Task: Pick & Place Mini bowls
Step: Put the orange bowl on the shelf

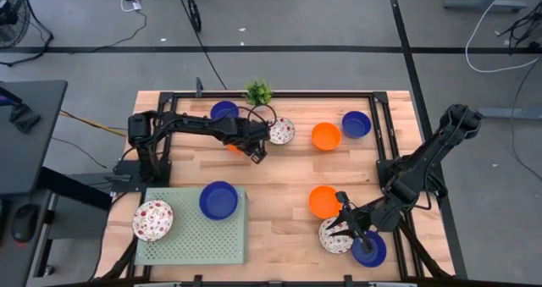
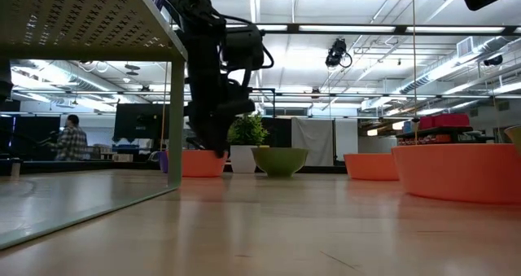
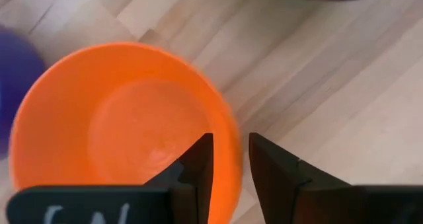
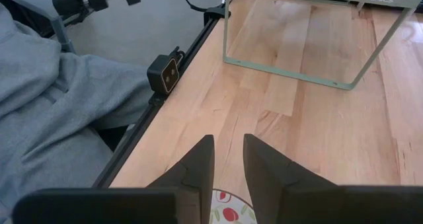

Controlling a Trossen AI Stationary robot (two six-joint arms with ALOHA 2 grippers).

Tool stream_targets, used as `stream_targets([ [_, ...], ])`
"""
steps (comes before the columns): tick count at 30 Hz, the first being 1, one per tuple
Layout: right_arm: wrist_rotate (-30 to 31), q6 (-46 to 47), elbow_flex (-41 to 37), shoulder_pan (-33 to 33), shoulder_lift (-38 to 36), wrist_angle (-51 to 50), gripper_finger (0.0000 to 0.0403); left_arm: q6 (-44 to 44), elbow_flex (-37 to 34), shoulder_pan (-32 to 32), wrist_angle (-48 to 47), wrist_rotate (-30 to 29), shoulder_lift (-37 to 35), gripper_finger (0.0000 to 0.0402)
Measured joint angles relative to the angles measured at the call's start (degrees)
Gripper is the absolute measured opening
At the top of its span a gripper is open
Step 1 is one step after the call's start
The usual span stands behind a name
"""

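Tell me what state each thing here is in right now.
Left gripper: partly open above orange bowl rim.
Right gripper: slightly open above speckled bowl.
Tray: flat, carrying two bowls.
Plant: upright.
Eight loose bowls: upright, empty.

Grey floor (image 1: 339,24) with dark seams and cables (image 1: 500,33) surrounded the table (image 1: 288,173); ceiling strip lights (image 2: 407,72) were lit.
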Motion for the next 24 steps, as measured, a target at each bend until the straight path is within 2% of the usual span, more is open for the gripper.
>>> stream_targets([
  [5,0.0,0.0,0.0,0.0,0.0,0.0,0.0084,-0.2,0.0,0.0,-0.9,-0.9,0.0,0.0086],
  [15,0.0,0.0,0.0,0.0,0.0,0.0,0.0084,1.0,0.0,-0.7,-0.9,-1.3,0.0,0.001],
  [18,0.0,0.0,0.0,0.0,0.0,0.0,0.0084,1.5,0.1,-1.8,-1.1,-1.7,0.0,0.0008],
  [22,0.0,0.0,0.0,0.0,0.0,0.0,0.0084,2.6,4.3,-4.6,-6.5,-2.5,0.0,0.0006],
  [24,0.0,-0.2,0.0,0.0,0.0,0.0,0.0084,2.8,8.3,-6.5,-12.4,-4.2,0.0,0.0005],
])
